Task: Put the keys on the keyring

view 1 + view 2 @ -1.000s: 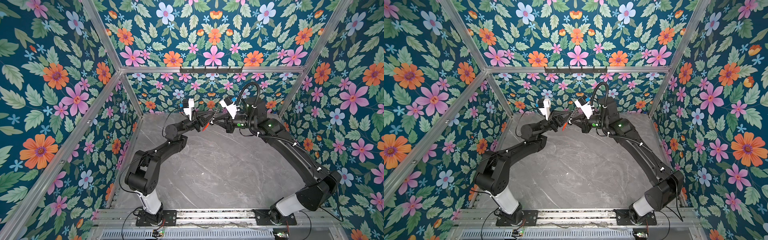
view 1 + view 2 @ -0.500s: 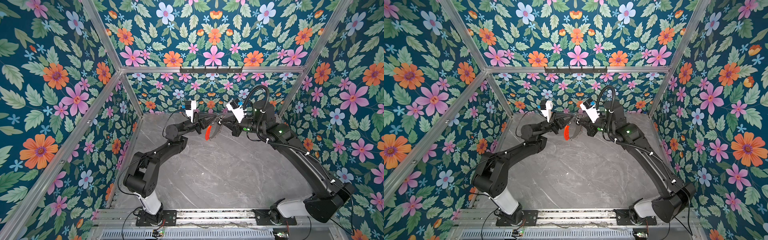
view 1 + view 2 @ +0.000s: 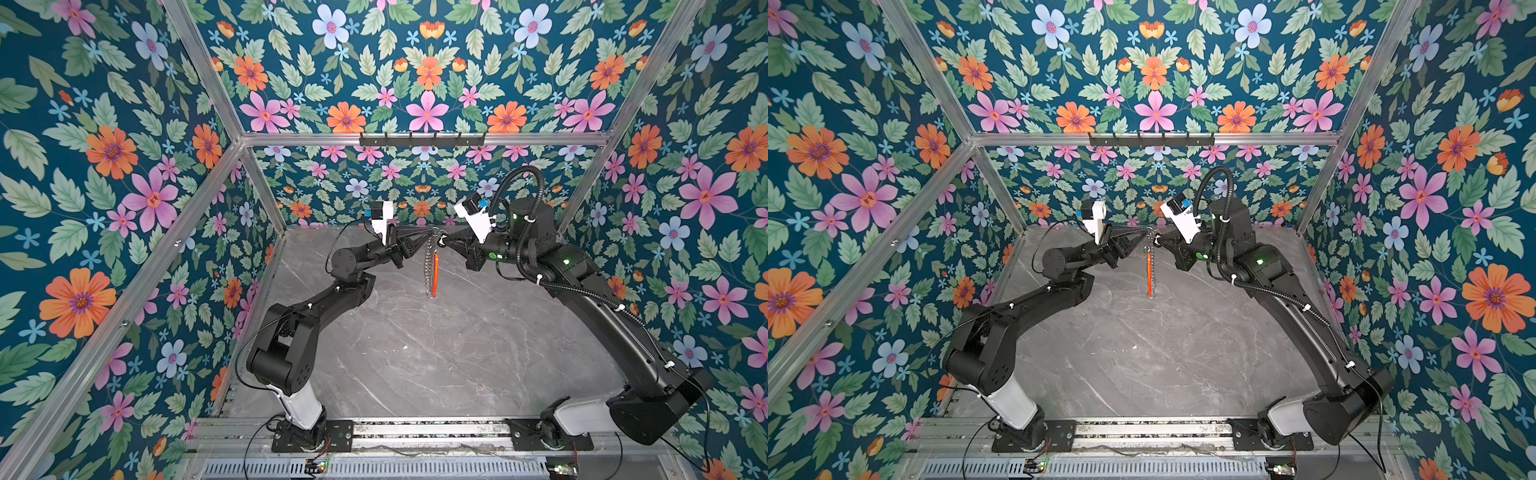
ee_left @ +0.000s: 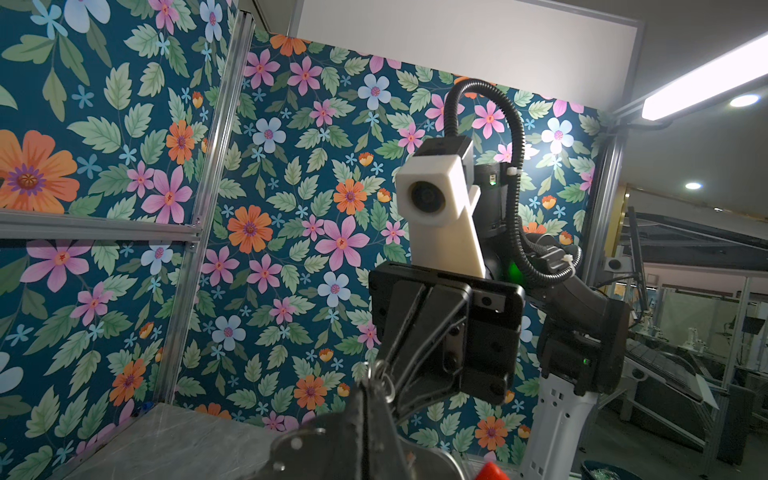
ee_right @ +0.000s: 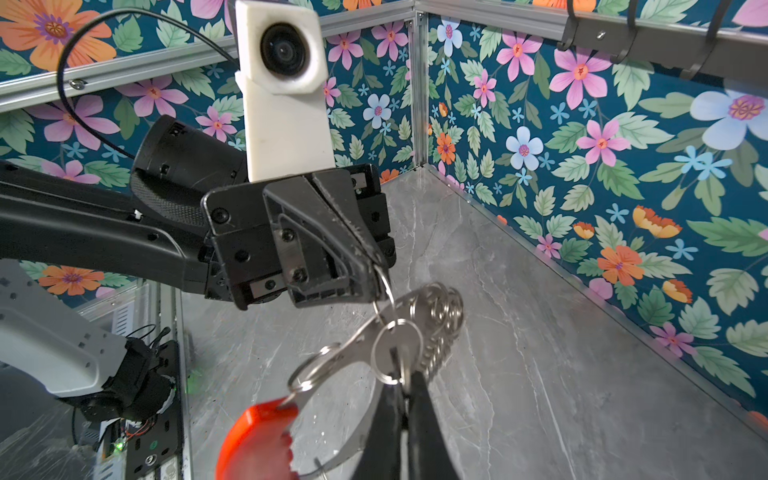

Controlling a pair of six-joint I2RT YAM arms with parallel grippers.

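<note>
The keyring (image 3: 431,270) (image 3: 1149,270) hangs edge-on above the far middle of the table, its red segment (image 5: 253,440) low. My left gripper (image 3: 430,237) (image 4: 371,384) is shut on a small silver ring (image 5: 380,276) at the loop's top. My right gripper (image 3: 443,240) (image 5: 405,374) faces it, shut on a thin metal link under another small ring (image 5: 397,349) on the loop. The keys are mostly hidden between those fingers; a pale spot (image 3: 442,240) shows at the tip in both top views. A stack of silver rings (image 5: 436,316) hangs on the wire.
A black hook rail (image 3: 422,139) runs along the frame bar on the back wall. Floral walls close in the grey marble table (image 3: 436,353) on three sides. Both arms reach in from the front rail (image 3: 415,432).
The right arm has drawn back to the right, and the grippers have parted slightly. The keyring has swung beneath them and now hangs straight down.
</note>
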